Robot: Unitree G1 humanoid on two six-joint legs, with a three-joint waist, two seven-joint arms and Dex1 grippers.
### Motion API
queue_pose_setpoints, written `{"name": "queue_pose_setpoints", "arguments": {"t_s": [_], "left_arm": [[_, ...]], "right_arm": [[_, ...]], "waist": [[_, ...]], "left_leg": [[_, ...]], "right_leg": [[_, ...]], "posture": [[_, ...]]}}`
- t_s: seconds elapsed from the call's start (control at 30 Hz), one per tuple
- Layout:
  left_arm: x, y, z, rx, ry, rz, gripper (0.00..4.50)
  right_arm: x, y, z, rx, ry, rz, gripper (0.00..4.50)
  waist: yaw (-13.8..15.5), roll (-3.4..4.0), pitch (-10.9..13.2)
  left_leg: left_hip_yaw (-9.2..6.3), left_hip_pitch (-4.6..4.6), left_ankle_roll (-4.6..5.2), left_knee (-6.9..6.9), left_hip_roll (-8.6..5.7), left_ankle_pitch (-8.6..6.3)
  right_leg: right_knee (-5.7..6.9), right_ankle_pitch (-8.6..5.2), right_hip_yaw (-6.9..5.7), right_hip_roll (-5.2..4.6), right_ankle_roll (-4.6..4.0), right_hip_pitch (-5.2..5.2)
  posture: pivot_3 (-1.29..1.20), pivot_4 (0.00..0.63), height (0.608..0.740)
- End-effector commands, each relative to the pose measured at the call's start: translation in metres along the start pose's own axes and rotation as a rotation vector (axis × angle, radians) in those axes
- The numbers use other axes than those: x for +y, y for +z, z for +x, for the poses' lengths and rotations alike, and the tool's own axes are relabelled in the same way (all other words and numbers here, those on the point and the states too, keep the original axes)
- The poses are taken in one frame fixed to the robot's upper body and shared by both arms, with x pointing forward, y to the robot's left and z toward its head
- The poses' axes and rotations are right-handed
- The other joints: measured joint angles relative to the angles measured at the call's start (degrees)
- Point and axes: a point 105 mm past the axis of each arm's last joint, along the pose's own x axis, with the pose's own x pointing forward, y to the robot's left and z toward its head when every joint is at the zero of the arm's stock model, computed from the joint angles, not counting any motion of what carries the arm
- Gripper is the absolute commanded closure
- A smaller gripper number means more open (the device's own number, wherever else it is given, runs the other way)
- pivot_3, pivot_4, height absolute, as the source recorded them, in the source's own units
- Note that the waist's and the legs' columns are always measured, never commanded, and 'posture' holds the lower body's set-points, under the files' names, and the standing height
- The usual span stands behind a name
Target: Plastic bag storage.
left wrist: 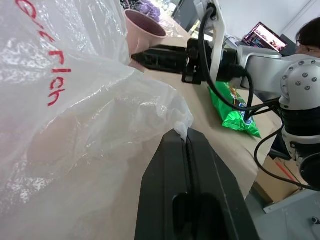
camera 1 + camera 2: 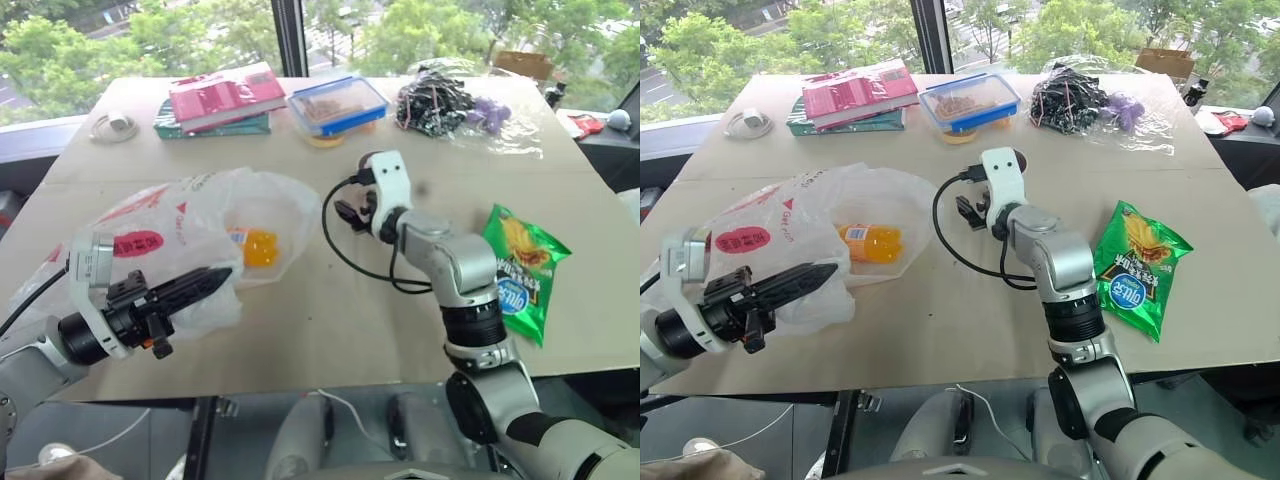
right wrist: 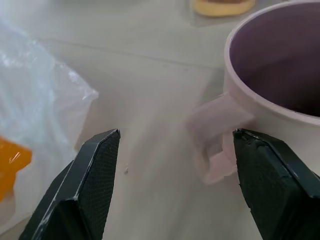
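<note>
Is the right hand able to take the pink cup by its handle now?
Probably yes. The right hand is open, and the pink cup stands upright just ahead, its handle facing between the fingers. Nothing lies between; the plastic bag is off to one side.

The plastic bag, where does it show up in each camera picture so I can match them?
Left eye view: plastic bag lies left of centre, its edge pinched in the shut left gripper.
Right eye view: again left of centre.
Left wrist view: across the picture's left and middle, above the closed fingers.
Right wrist view: at the left edge.
Shared landmark: the green chips packet, also in the left wrist view.
</note>
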Motion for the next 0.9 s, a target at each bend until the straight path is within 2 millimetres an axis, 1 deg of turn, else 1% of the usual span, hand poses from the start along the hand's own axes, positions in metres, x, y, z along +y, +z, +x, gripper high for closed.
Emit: {"name": "queue_pose_setpoints", "arguments": {"t_s": [0.03,0.13,0.17,0.2,0.23,0.33,0.4,0.5,0.53,0.6,0.67,0.7,0.8,0.9], "left_arm": [[-0.004,0.009,-0.003,-0.020,0.007,0.057,4.50],[-0.004,0.008,-0.003,-0.020,0.011,0.058,4.50],[-0.004,0.008,-0.003,-0.021,0.012,0.058,4.50],[-0.004,0.008,-0.003,-0.021,0.014,0.058,4.50],[-0.004,0.008,-0.004,-0.021,0.015,0.058,4.50],[-0.005,0.007,-0.004,-0.021,0.016,0.057,4.50],[-0.005,0.007,-0.004,-0.023,0.017,0.057,4.50],[-0.005,0.008,-0.005,-0.029,0.019,0.057,4.50],[-0.005,0.008,-0.005,-0.030,0.018,0.056,4.50],[-0.005,0.008,-0.005,-0.032,0.015,0.054,4.50],[-0.006,0.009,-0.004,-0.034,0.005,0.050,4.50],[-0.006,0.009,-0.004,-0.033,-0.001,0.050,4.50],[-0.009,0.010,-0.004,-0.034,-0.019,0.049,4.50],[-0.018,0.018,-0.009,-0.081,-0.060,0.036,4.50]], "right_arm": [[0.002,0.006,0.003,-0.065,0.030,-0.012,1.65],[-0.002,0.006,0.006,-0.094,0.040,-0.020,3.10],[-0.005,0.005,0.007,-0.101,0.036,-0.029,3.78],[-0.008,0.006,0.007,-0.119,0.040,-0.028,3.98],[-0.010,0.005,0.007,-0.126,0.038,-0.031,4.44],[-0.015,0.007,0.002,-0.168,0.061,-0.051,4.44],[-0.014,0.010,-0.011,-0.205,0.141,-0.054,4.44],[0.002,0.019,-0.047,-0.256,0.367,-0.010,4.44],[0.010,0.021,-0.064,-0.266,0.469,0.009,4.44],[0.025,0.025,-0.090,-0.280,0.617,0.039,4.44],[0.045,0.030,-0.108,-0.296,0.769,0.098,4.44],[0.054,0.032,-0.113,-0.297,0.833,0.136,4.44],[0.069,0.038,-0.120,-0.321,0.950,0.233,4.44],[0.089,0.041,-0.109,-0.324,1.041,0.355,4.44]], "waist": [[-0.01,0.00,0.00],[0.00,0.00,0.00],[0.00,0.00,0.00],[-0.02,-0.01,0.00],[-0.04,0.00,0.00],[-0.01,0.00,0.00],[0.07,-0.01,-0.01],[0.26,0.01,0.01],[0.34,0.07,0.05],[0.25,0.09,0.07],[0.03,0.09,0.07],[-0.13,0.10,0.07],[-0.09,0.10,0.07],[-0.02,0.10,0.07]], "left_leg": [[0.00,0.00,0.00,0.00,0.00,0.00],[0.01,0.00,0.00,0.00,0.00,0.00],[0.01,0.00,0.00,0.00,0.00,0.00],[0.01,0.00,0.00,0.00,0.00,0.00],[0.01,0.00,0.00,0.00,0.00,0.00],[-0.01,0.00,0.00,0.00,0.00,0.00],[-0.01,0.00,0.00,0.00,0.00,0.00],[-0.01,-0.03,0.01,0.00,0.00,0.00],[0.00,-0.04,0.02,0.00,0.00,-0.01],[0.00,-0.03,0.03,0.00,0.04,-0.01],[0.02,-0.02,0.03,0.00,0.11,-0.01],[0.04,0.01,0.03,0.00,0.18,-0.01],[0.10,0.09,0.03,-0.01,0.45,-0.01],[0.09,0.08,0.02,0.00,0.50,-0.01]], "right_leg": [[0.00,0.00,0.00,0.00,0.00,0.00],[0.00,0.00,0.00,0.00,0.00,0.00],[-0.01,0.00,0.00,0.00,0.00,0.00],[-0.01,0.00,0.00,0.00,0.00,0.01],[-0.01,0.00,0.00,0.00,0.00,0.01],[-0.01,0.00,0.00,0.00,0.00,0.01],[-0.01,0.00,0.00,0.00,0.00,0.02],[-0.06,0.00,-0.01,-0.02,0.00,0.02],[-0.06,0.00,-0.01,-0.03,0.01,0.03],[-0.10,0.00,-0.01,-0.03,0.01,0.04],[-0.10,0.00,0.00,-0.02,0.01,0.03],[-0.09,-0.01,0.02,-0.03,0.01,0.03],[-0.09,0.01,0.04,0.12,-0.04,0.03],[-0.09,0.03,0.02,0.16,-0.08,0.03]], "posture": [[0.00,0.150,0.740],[0.00,0.150,0.740],[0.00,0.150,0.740],[0.00,0.150,0.740],[0.00,0.150,0.740],[0.00,0.150,0.740],[0.00,0.150,0.740],[0.00,0.150,0.740],[0.00,0.150,0.740],[0.00,0.150,0.740],[0.00,0.150,0.740],[0.00,0.150,0.740],[0.00,0.150,0.740],[0.00,0.150,0.740]]}}
